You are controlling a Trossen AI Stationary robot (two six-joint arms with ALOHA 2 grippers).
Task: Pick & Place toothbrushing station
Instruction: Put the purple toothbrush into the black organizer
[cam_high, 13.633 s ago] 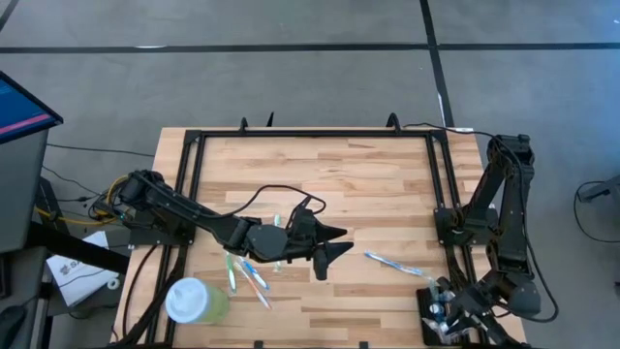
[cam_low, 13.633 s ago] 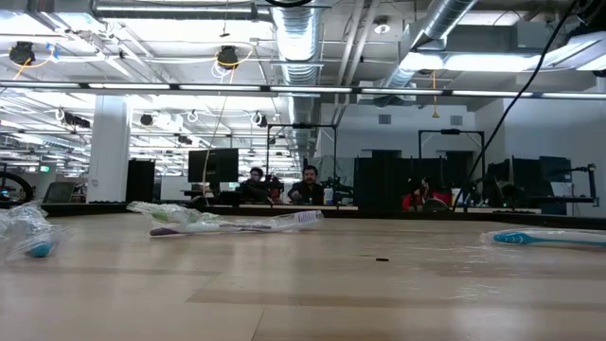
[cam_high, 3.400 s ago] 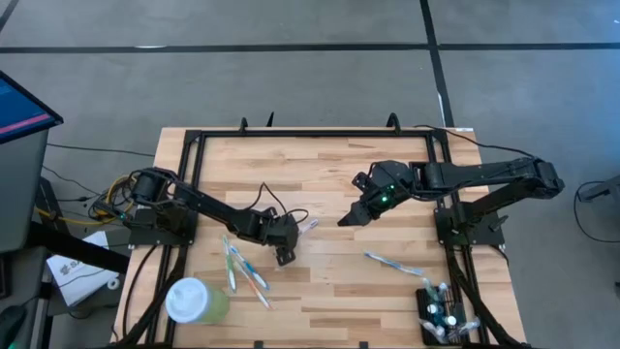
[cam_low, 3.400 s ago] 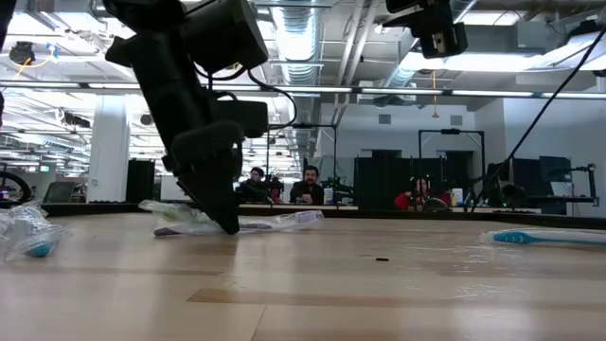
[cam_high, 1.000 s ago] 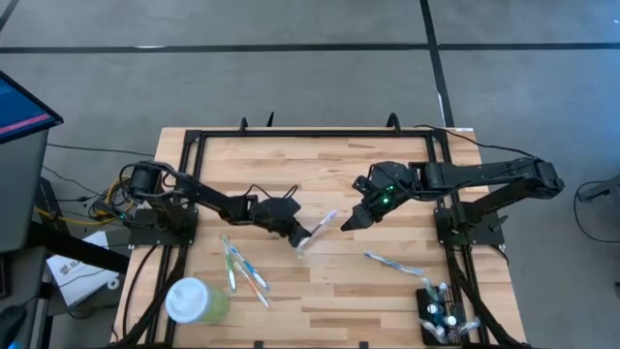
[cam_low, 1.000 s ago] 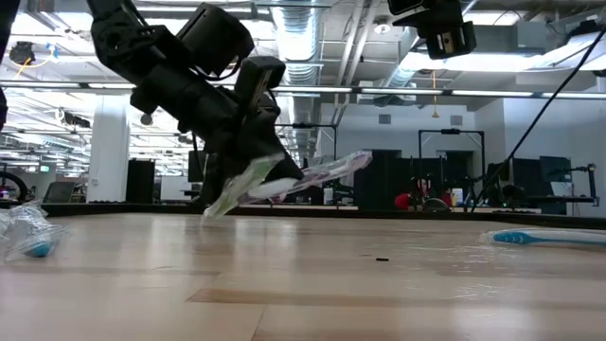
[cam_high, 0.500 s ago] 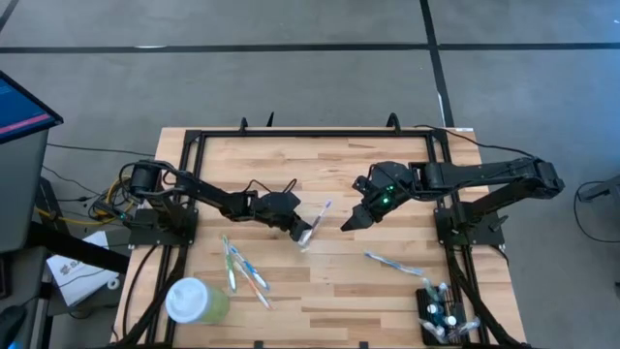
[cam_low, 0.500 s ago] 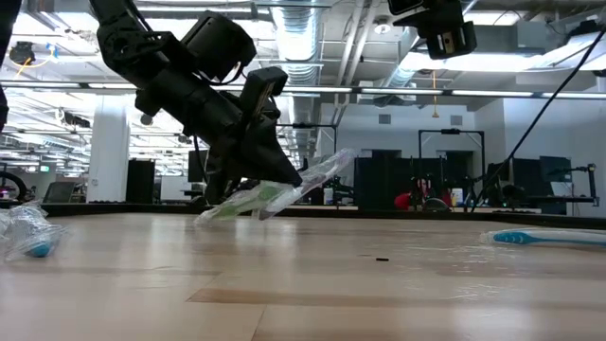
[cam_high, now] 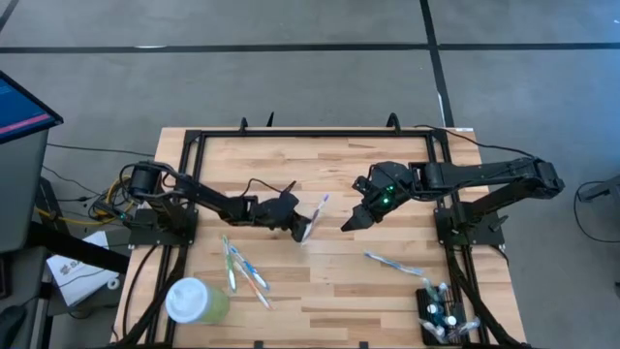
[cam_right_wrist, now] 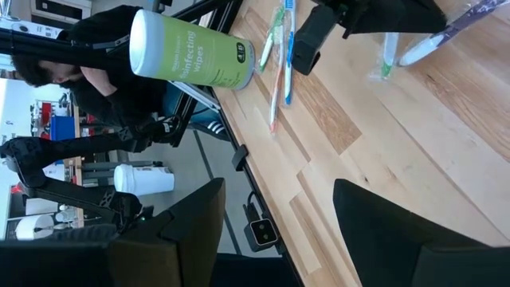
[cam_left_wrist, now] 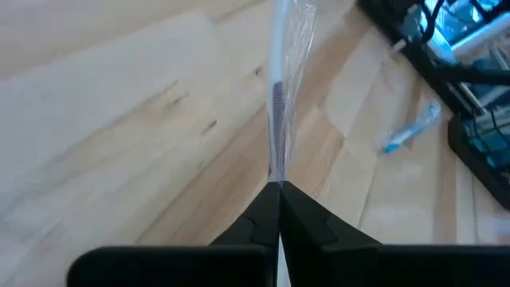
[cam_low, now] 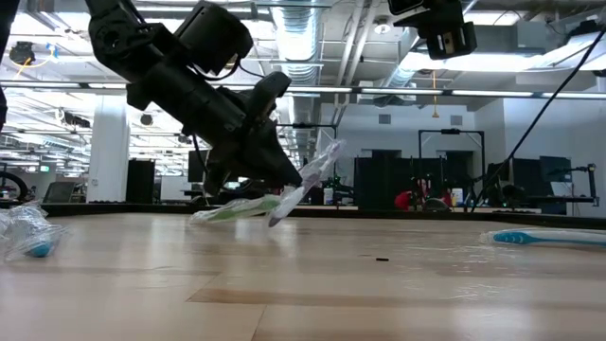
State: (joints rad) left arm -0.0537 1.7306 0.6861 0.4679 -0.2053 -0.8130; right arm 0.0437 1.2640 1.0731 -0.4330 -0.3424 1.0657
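My left gripper is above the middle of the table, shut on a toothbrush in a clear wrapper. My right gripper hangs open just to the right of it, higher above the table, with nothing between its fingers. The toothbrushing station, a small black holder with brushes standing in it, sits at the table's near right corner, far from both grippers. My left gripper pinches the wrapped toothbrush between its two fingertips, about midway along it. The fingers slant down from the table's left side. The brush is tilted, one end up and one down; whether the lower end touches the table I cannot tell.
Several toothbrushes lie near the left front, beside a pale green canister with a white lid. A blue wrapped toothbrush lies right of centre. A black frame runs around the table.
My left gripper has rolled its wrist, come down and closed. The wrapped toothbrush has swung from lying nearly level to standing steeper, its free end turning toward the table's far edge.
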